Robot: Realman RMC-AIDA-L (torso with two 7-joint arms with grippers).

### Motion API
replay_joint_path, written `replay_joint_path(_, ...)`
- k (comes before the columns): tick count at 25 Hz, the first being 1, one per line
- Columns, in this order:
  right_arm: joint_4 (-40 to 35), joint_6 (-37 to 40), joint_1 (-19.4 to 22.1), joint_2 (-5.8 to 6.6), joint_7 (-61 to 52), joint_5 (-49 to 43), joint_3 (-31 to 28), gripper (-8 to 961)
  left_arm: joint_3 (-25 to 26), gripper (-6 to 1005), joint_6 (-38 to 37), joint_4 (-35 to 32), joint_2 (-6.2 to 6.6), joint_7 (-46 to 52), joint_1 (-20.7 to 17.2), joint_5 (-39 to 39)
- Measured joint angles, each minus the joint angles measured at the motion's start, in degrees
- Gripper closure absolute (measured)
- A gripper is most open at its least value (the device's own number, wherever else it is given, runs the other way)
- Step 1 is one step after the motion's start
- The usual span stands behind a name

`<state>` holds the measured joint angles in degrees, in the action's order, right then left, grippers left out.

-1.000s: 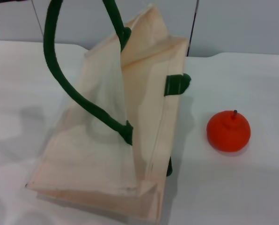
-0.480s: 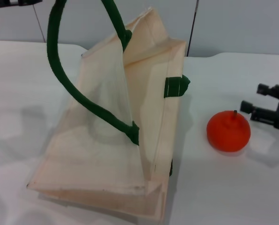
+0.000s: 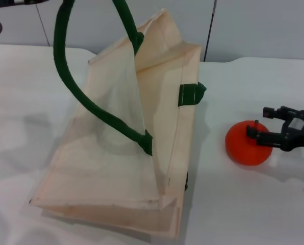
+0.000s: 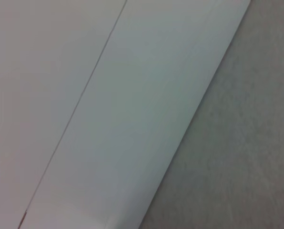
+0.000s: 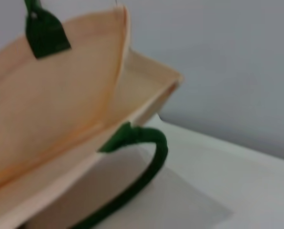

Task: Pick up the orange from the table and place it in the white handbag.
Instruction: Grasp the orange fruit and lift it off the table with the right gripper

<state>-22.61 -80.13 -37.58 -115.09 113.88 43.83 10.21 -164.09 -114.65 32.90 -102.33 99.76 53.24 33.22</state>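
Observation:
The orange point(image 3: 244, 150) sits on the white table point(image 3: 24, 92), to the right of the white handbag point(image 3: 116, 168). The handbag stands with its mouth held apart, one dark green handle point(image 3: 78, 94) rising out of the top of the head view. My right gripper point(image 3: 258, 121) is open at the orange's right side; its near finger overlaps the fruit's top and the far one is beyond it. The right wrist view shows the handbag's inside point(image 5: 56, 114) and a handle point(image 5: 149, 162). My left gripper is out of view; only a dark bit of that arm point(image 3: 14, 2) shows.
A grey wall with a dark vertical seam point(image 3: 209, 30) runs behind the table. A green tab point(image 3: 191, 94) sticks out of the handbag's side towards the orange. Bare tabletop lies right of and in front of the orange.
My right gripper has come in from the right and moved left up to the orange. The bag's near wall and handle have shifted slightly. The orange has not moved.

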Motion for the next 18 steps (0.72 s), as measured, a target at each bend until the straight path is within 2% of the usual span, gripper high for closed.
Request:
replay_joint_path(4,0.21,2.79,-0.66,-0.24,-1.41,-1.85,1.57,175,0.0,862,0.0,-0.02,0.0,0.05,0.02,0.0)
replay_joint_path(18,0.82,4.47,-2.0,-0.48,-1.64,-5.88,3.79,222,0.0,862,0.23,-0.03,-0.07,0.09,-0.1,0.0)
